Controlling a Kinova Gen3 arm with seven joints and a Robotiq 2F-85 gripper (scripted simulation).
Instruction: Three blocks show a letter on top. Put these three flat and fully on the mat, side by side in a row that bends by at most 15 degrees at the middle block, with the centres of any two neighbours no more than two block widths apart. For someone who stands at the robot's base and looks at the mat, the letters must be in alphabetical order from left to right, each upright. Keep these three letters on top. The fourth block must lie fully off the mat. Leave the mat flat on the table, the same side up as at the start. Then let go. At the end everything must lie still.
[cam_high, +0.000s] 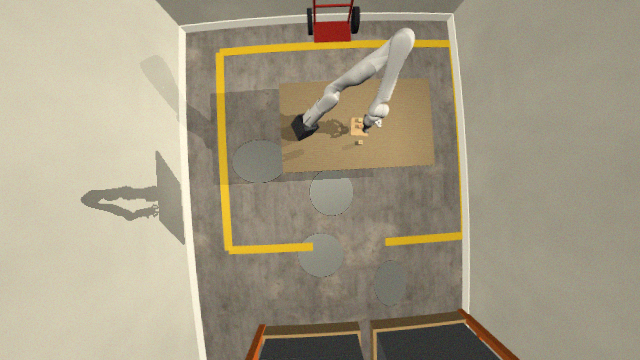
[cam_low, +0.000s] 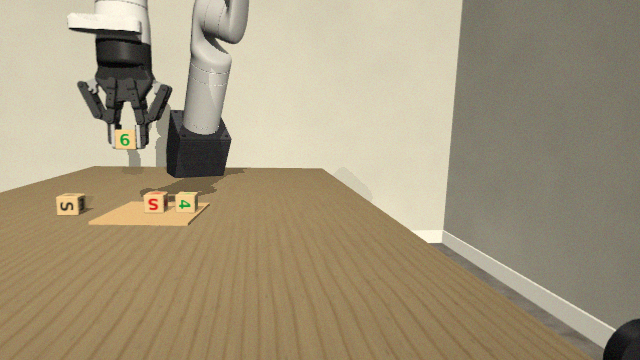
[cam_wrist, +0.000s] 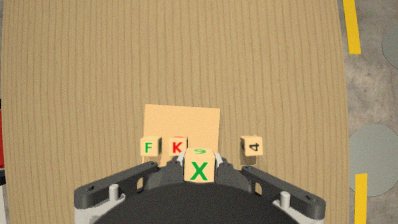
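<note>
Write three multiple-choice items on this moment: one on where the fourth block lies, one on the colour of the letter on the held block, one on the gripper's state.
1. Where is the block with a black 4 on top?
A. on the mat
B. on the table, off the mat
C. in the gripper

2. What colour is the X on the held block?
A. red
B. black
C. green

3. What is the gripper doing?
A. shut on a block, in the air
B. open above the mat
C. resting on the table

Key: 1 B, it lies beside the mat, clear of its edge. 2 C, the wrist view shows a green X. 3 A, the fingers clasp the block well above the table.
</note>
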